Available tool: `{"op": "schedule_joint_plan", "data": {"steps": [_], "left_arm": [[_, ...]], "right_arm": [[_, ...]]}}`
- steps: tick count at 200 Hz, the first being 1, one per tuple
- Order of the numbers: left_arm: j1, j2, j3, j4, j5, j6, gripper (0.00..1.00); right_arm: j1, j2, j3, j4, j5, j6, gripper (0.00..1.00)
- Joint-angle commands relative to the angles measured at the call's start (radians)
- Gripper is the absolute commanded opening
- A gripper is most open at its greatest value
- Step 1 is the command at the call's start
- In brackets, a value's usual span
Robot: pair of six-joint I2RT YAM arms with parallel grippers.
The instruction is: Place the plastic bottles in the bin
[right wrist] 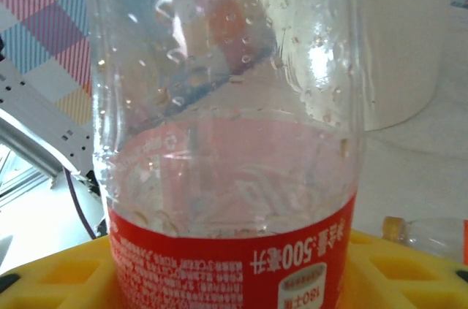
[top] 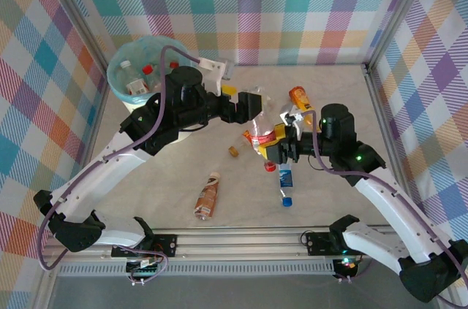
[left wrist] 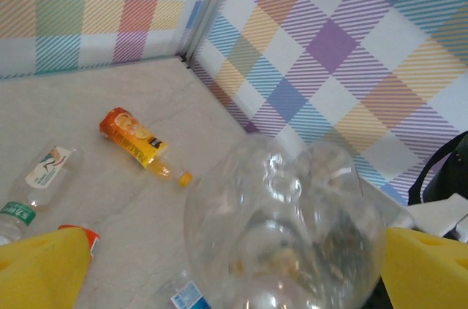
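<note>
- The bin point(top: 121, 64), white with a pale teal liner, stands at the upper left of the top view; a few red-capped bottles point(top: 130, 79) lie inside it, their labels too small to read.
- The left claw point(top: 251, 107) sits just left of frame centre, open around a clear bottle point(top: 256, 96). In the left wrist view that bottle's point(left wrist: 285, 229) dimpled base faces the camera between the yellow fingers point(left wrist: 44, 269), with no label showing.
- A brown bottle point(top: 208, 197) lies on the tabletop point(top: 161, 185) at lower centre, its print unreadable.
- The right claw point(top: 273, 142) is right of centre, clenched on a red-labelled bottle point(top: 260, 134). In the right wrist view this bottle point(right wrist: 227, 141) is clear above a red band that carries white print upside down: "500" with Chinese characters, then finer lines I cannot read.
- A blue-capped bottle point(top: 285, 183) lies just below the right claw, with a blue label.
- An orange bottle point(top: 298, 97) lies at upper right; the left wrist view shows its point(left wrist: 135, 137) orange and yellow wrapper, lettering illegible.
- A white-labelled bottle point(left wrist: 36, 177) with a green band lies at that view's left edge.
</note>
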Motion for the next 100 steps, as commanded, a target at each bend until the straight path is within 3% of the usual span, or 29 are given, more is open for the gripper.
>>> {"op": "schedule_joint_plan", "data": {"steps": [1, 70, 100], "left_arm": [[-0.009, -0.006, -0.008, 0.036, 0.063, -0.014, 0.97], [-0.009, -0.012, -0.003, 0.037, 0.062, -0.022, 0.67], [-0.009, -0.041, -0.007, 0.032, 0.002, -0.03, 0.61]], "right_arm": [[0.028, 0.007, 0.052, 0.027, -0.048, -0.056, 0.6], [0.05, 0.007, 0.062, 0.013, -0.007, -0.072, 0.62], [0.052, 0.003, 0.07, 0.016, 0.027, -0.056, 0.69]]}}
